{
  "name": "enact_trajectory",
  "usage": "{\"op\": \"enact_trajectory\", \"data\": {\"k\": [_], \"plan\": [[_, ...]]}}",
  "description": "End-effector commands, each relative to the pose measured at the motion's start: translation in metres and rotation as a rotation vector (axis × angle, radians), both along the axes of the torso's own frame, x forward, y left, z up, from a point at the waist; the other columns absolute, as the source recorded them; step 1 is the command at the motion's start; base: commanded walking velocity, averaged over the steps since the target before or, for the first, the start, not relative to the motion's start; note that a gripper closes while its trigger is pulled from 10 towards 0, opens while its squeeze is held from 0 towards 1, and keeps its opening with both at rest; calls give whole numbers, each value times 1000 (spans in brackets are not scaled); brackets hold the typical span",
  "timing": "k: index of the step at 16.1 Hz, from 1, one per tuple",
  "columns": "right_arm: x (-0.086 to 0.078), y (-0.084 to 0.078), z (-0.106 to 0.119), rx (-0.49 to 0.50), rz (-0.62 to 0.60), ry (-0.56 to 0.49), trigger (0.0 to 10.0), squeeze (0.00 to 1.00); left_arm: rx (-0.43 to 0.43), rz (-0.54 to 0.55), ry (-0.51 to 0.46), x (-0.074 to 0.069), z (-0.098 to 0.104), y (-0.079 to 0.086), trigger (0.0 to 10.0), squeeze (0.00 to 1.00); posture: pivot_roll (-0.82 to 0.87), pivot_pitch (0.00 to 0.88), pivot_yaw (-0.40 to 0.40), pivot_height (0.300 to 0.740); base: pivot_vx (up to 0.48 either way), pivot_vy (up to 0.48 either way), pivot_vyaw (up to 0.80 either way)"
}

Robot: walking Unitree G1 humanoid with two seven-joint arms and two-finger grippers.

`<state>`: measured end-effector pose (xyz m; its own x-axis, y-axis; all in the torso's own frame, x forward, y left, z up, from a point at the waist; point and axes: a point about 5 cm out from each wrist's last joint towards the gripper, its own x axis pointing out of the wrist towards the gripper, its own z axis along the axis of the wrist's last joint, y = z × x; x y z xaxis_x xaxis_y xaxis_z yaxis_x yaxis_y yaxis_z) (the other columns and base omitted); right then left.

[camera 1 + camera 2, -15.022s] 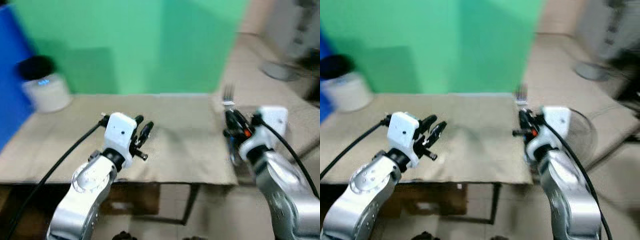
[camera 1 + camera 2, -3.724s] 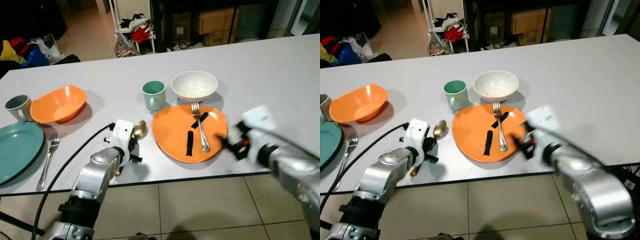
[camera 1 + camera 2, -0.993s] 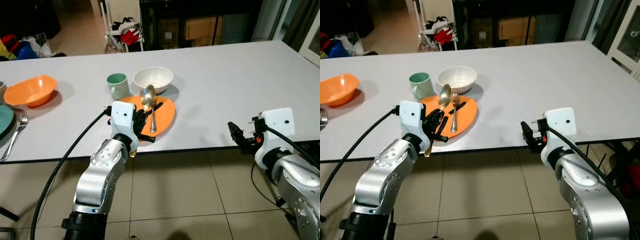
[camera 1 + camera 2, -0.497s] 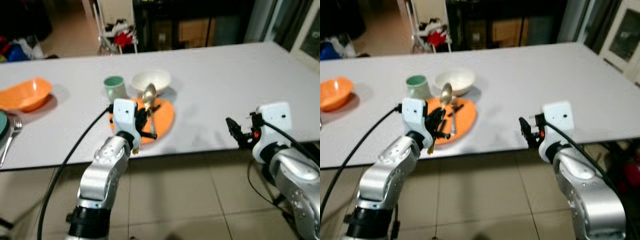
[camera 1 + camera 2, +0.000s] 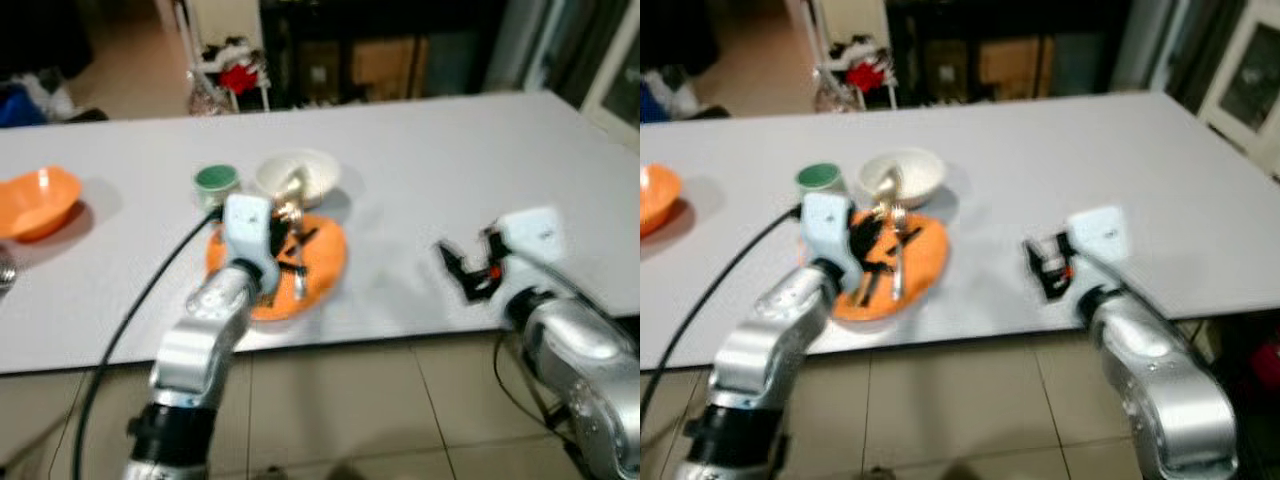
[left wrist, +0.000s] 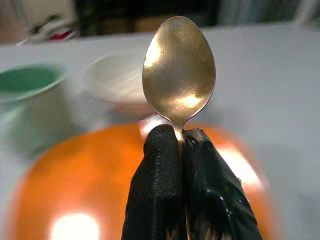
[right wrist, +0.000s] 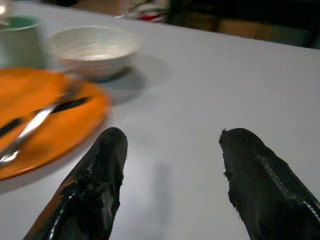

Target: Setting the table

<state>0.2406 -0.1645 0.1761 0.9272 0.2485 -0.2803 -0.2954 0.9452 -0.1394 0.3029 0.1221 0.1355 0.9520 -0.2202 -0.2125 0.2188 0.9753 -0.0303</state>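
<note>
The left gripper (image 6: 179, 145) pinches a gold spoon (image 6: 179, 70) tight by its neck, holding it up over the orange plate (image 5: 320, 262). A fork (image 7: 30, 131) lies on that plate. A white bowl (image 7: 92, 50) and a green cup (image 5: 215, 183) sit just behind it. The right gripper (image 7: 172, 150) hangs over the grey table (image 5: 440, 170) with its two fingers wide apart and nothing between them.

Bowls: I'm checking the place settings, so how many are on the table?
2. A white bowl sits behind the orange plate, beside the green cup. An orange bowl sits at the table's far left. More may lie outside the frame.
</note>
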Motion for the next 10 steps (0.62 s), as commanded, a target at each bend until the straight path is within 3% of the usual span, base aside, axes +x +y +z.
{"op": "enact_trajectory", "data": {"k": [1, 5, 8, 9, 10], "plan": [[-2, 3, 1, -15, 38, 8, 10000, 0, 30, 42, 24, 6, -1, 3, 10000, 0, 13, 0, 63, 740, 0, 0, 0], [-3, 7, 2, -1, 87, 17, 10000, 0, 73, 89, 101, 17, -10, 3, 10000, 0, 8, 0, 73, 740, 0, 0, 0], [-11, 19, 5, 61, 247, 67, 10000, 0, 123, 73, 171, 30, -26, -7, 10000, 0, -2, 0, 85, 740, 0, 0, 0], [-17, 23, 7, 54, 337, 84, 10000, 0, 143, 77, 200, 36, -29, -10, 10000, 0, -7, 0, 90, 740, 0, 0, 0], [-17, 24, 7, 51, 352, 86, 10000, 0, 140, 77, 203, 37, -29, -11, 10000, 0, -7, 0, 91, 740, 0, 0, 0]]}}
